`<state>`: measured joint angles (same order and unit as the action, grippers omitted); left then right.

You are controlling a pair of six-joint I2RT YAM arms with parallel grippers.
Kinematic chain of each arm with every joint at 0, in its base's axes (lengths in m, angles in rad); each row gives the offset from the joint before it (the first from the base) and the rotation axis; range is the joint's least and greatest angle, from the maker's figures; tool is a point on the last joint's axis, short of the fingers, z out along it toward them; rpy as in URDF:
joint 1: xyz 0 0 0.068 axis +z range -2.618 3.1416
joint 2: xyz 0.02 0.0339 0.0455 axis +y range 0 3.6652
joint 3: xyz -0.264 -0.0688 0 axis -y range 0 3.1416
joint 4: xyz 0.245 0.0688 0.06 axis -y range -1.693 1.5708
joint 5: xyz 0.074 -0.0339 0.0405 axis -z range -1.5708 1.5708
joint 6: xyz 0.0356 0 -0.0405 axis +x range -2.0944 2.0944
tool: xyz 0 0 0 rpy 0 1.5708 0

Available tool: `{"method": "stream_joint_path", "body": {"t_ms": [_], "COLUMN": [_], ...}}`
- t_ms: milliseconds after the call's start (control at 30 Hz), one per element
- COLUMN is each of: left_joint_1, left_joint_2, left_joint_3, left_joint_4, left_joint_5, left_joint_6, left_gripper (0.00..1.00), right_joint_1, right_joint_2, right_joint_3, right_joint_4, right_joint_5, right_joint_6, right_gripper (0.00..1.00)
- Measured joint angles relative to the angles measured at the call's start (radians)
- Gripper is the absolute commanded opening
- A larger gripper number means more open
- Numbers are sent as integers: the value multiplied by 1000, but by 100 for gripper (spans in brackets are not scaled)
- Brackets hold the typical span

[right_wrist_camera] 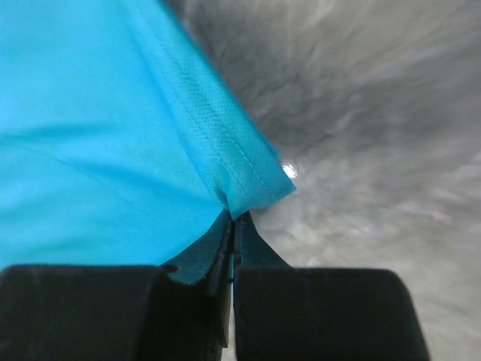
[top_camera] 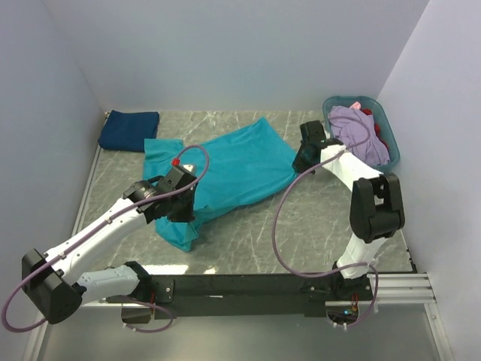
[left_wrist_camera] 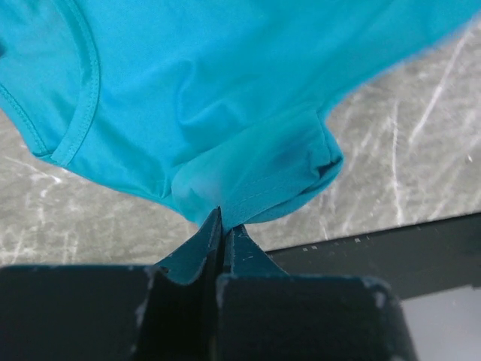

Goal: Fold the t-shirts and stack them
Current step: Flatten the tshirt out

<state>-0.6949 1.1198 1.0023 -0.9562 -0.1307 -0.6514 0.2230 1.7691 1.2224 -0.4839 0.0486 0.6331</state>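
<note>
A teal t-shirt [top_camera: 225, 169] lies spread across the middle of the marble table. My left gripper [top_camera: 176, 207] is shut on its near-left part; in the left wrist view the cloth [left_wrist_camera: 248, 180] bunches right at the closed fingertips [left_wrist_camera: 223, 219]. My right gripper [top_camera: 304, 159] is shut on the shirt's right hem corner [right_wrist_camera: 255, 184], pinched between its tips [right_wrist_camera: 234, 218]. A folded navy t-shirt [top_camera: 129, 130] rests at the far left corner. Lavender [top_camera: 359, 134] and red [top_camera: 378, 135] t-shirts lie in the basket.
The teal-blue plastic laundry basket [top_camera: 385, 119] stands at the far right against the wall. White walls close in on three sides. A black rail [top_camera: 248, 286] runs along the near table edge between the arm bases.
</note>
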Motion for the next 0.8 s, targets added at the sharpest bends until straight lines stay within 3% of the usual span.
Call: {"method": "stream_joint_path", "body": {"t_ms": [133,333,467,500,567,700,800], "left_joint_1": [0,0,1,5,14,41,64], "left_joint_2": [-15,5,64,77,95,116,119], "left_joint_3": [-9,-58,-71,-72,-72,-72,-72], "left_joint_4": [6,52,105,116,142,181,194], "left_joint_5": [28,37,37,35,29,5,-21], "left_joint_6": [0,0,0,0,0,-7,-9], "left_gripper": [1,1,1,1,1,1,1], "right_joint_1": [5,50,89,97,105,101,76], "right_joint_2": [10,327,548,579,592,486,356], "right_joint_3": [198,730,980,991,957,687,473], "right_joint_4": [-153,-307,-363,-365,-351,-214,-104], "right_joint_5": [43,35,29,20,-2,-62,-137], "right_joint_6": [-91,-183,-213,-218,-222,-219,-183], "right_gripper": [12,16,31,41,50,52,47]}}
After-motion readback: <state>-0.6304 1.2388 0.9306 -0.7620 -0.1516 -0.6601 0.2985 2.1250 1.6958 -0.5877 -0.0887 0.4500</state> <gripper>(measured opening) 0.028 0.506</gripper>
